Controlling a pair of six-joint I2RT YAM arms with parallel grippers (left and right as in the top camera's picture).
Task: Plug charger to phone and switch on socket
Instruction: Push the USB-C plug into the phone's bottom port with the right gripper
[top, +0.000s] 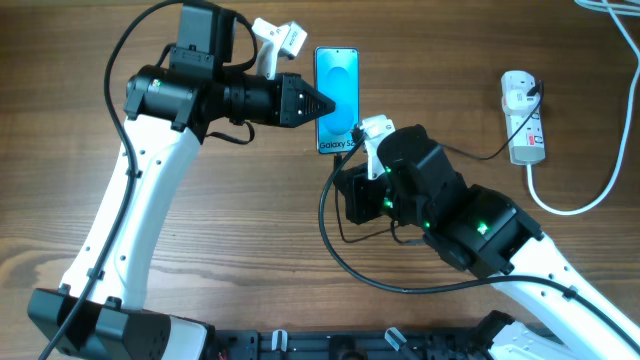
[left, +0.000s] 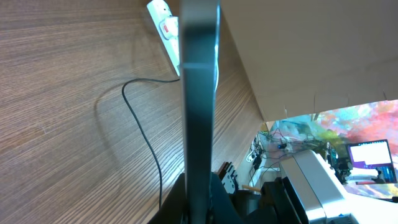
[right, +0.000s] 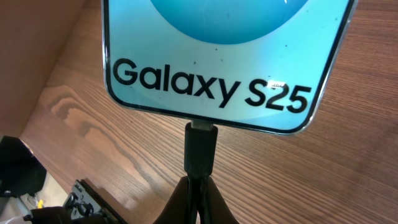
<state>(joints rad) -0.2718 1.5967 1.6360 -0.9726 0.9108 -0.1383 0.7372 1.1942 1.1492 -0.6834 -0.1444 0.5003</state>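
The phone (top: 338, 98) shows a cyan-blue screen with "Galaxy S25" text near its lower end. My left gripper (top: 322, 104) is shut on its left edge; the left wrist view shows the phone edge-on (left: 199, 93) between the fingers. My right gripper (top: 362, 152) is shut on the charger's dark plug (right: 199, 148), whose tip sits in the phone's bottom port (right: 214, 68). The thin black charger cable (top: 480, 156) runs right to the white socket (top: 524, 115), which also shows in the left wrist view (left: 166, 31). Its red switch mark is visible.
A thick white lead (top: 590, 195) loops from the socket to the right table edge. Robot cables (top: 345, 250) hang near the right arm. The wooden table (top: 60, 150) stretches left and front. The arm bases stand along the front edge.
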